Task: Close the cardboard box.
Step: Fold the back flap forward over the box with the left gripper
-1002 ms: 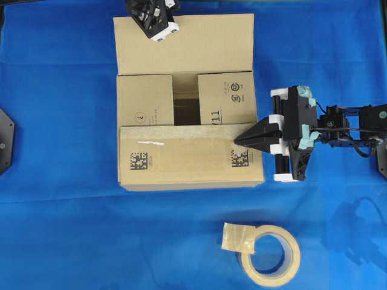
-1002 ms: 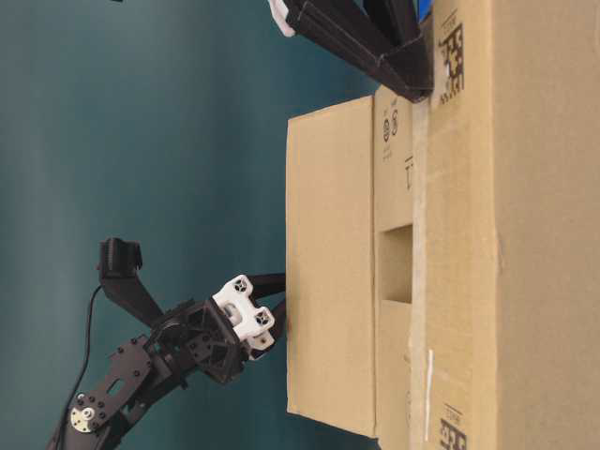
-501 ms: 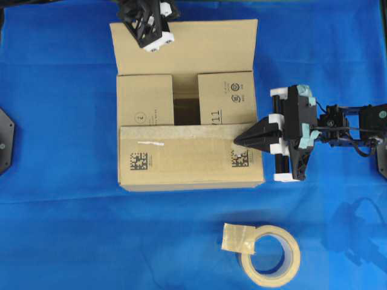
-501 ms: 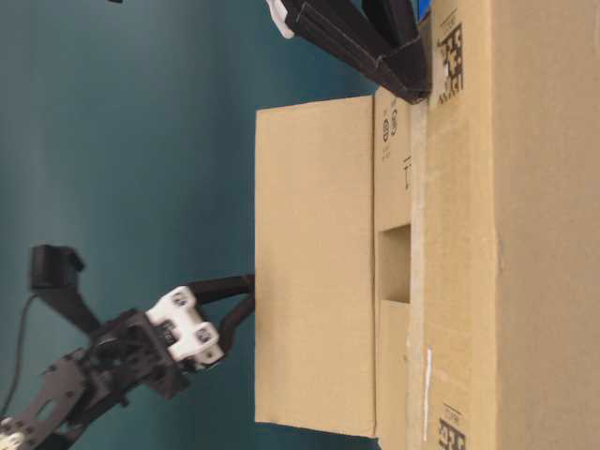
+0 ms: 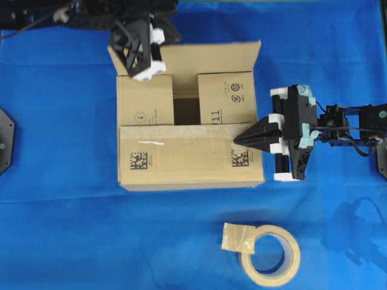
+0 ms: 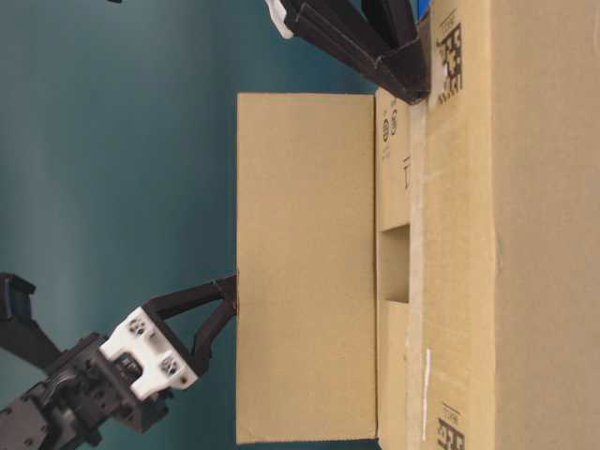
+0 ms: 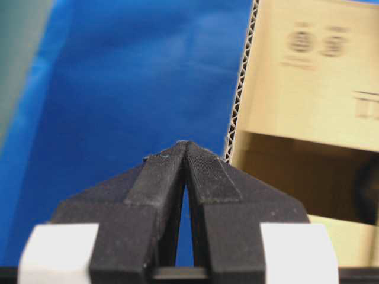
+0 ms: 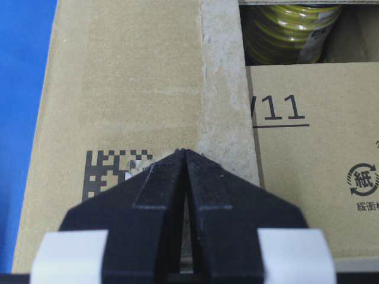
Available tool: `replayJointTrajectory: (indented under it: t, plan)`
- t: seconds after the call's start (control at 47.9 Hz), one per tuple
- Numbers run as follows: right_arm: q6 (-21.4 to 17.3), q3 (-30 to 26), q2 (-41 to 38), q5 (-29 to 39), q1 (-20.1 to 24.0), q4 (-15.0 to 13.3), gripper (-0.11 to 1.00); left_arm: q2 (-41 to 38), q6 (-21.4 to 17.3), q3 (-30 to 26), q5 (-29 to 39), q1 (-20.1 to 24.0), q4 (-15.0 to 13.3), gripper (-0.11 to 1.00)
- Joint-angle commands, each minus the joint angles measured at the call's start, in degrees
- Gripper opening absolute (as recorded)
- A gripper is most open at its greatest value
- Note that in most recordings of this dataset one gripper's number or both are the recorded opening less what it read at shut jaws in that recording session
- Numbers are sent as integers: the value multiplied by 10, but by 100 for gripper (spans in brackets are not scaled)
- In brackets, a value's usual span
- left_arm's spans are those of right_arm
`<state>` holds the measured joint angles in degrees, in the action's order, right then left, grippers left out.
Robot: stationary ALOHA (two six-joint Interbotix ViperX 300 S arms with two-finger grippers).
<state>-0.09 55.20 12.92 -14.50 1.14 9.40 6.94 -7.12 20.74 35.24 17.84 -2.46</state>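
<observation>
Centrally on the blue cloth [image 5: 60, 229], the cardboard box [image 5: 190, 160] has its near flap and both side flaps folded down, while its far flap stands upright. The left gripper [image 5: 140, 67], fingers together, touches that far flap's left part. The right gripper [image 5: 237, 141] (fingers slightly apart) rests on the near flap's right end, with a tape roll [image 5: 269, 249] nearer.

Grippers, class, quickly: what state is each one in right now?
Left gripper: shut, empty, against the brown cardboard box rear flap.
Right gripper: slightly open, empty, on the front flap.
</observation>
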Motion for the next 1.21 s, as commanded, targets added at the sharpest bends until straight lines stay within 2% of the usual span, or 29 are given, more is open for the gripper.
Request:
replayJointTrajectory:
  t: [0.0,0.188,0.334,0.918,1.189]
  plan:
    - [0,-7,9,-4,-4,-1,0,9,15,6,1,-18,2,0]
    - [1,-4,15,-4,-4,-2,0,15,54,21,0,-58,2,0]
    - [1,-4,21,-4,-4,-2,0,22,67,39,-13,-79,2,0]
    - [3,-4,30,-5,-12,-2,0,28,119,176,-190,-131,2,0]
    - [3,-4,30,-8,-21,-2,0,31,131,210,-244,-134,2,0]
